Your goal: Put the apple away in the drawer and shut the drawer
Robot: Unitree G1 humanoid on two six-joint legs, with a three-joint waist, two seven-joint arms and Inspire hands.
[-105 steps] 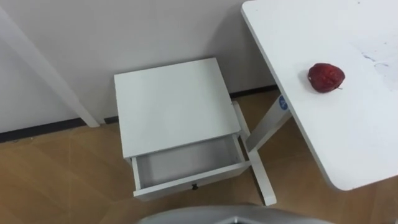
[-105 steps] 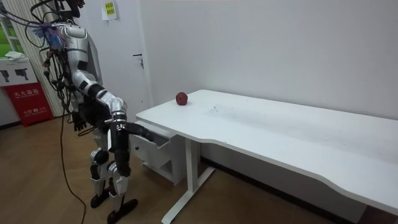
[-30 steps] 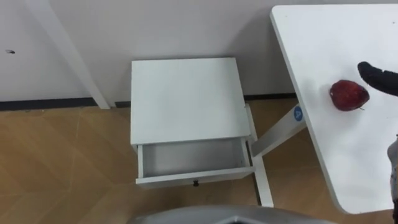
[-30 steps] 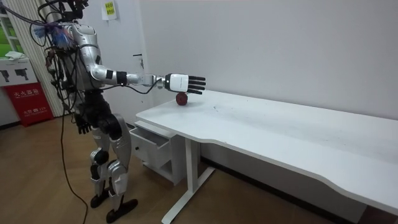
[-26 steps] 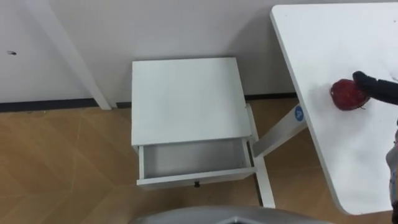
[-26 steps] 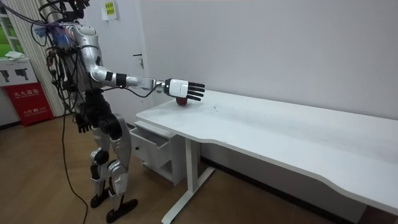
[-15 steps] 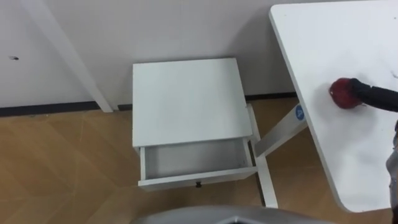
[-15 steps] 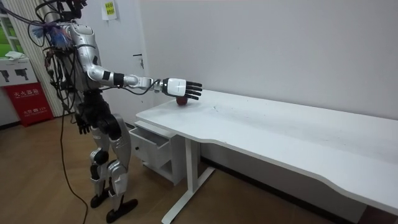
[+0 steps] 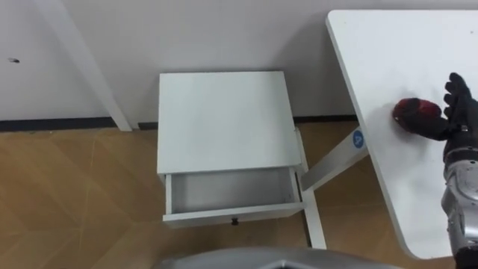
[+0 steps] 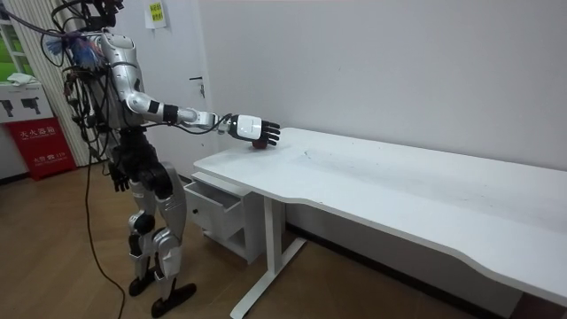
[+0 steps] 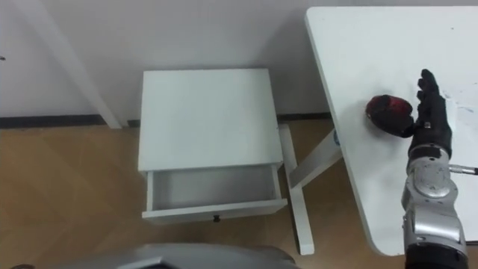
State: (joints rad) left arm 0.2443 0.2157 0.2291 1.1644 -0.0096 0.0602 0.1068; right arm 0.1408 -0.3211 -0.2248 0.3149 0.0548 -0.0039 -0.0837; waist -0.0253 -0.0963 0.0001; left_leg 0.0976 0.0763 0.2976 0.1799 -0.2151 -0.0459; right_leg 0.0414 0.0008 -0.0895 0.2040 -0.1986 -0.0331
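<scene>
Left eye view, starting with the apple (image 9: 412, 112): dark red, sitting on the white desk (image 9: 396, 45) near the edge on the nightstand side. Not lifted, not in the drawer. Right hand (image 9: 461, 118) right up against it on the side away from the nightstand, coming in from the lower right, fingers (image 9: 453, 84) straight and fanned out a bit, thumb apparently lying along the near side of the fruit and touching it. Nothing curled round it yet, so calling that a pre-grasp. Wide spread probably for wrapping a round, roll-prone thing without nudging it off the edge. Same story in the room view: arm stretched out level over the desk corner, hand covering most of the apple. Left hand (image 10: 117, 181) hanging by the hip there, idle, maybe saved for the drawer push.

Further out: small white nightstand (image 9: 220, 119) against the wall (image 9: 187, 30), tucked beside the desk leg (image 9: 328, 161). Drawer (image 9: 233, 214) pulled out toward the robot, empty, little dark knob (image 9: 234, 221) on the front. Open presumably to take the apple straight from above. Wood floor (image 9: 75, 194) all round. Short swing from desk to drawer, judging by the standing spot right in front of the nightstand.
</scene>
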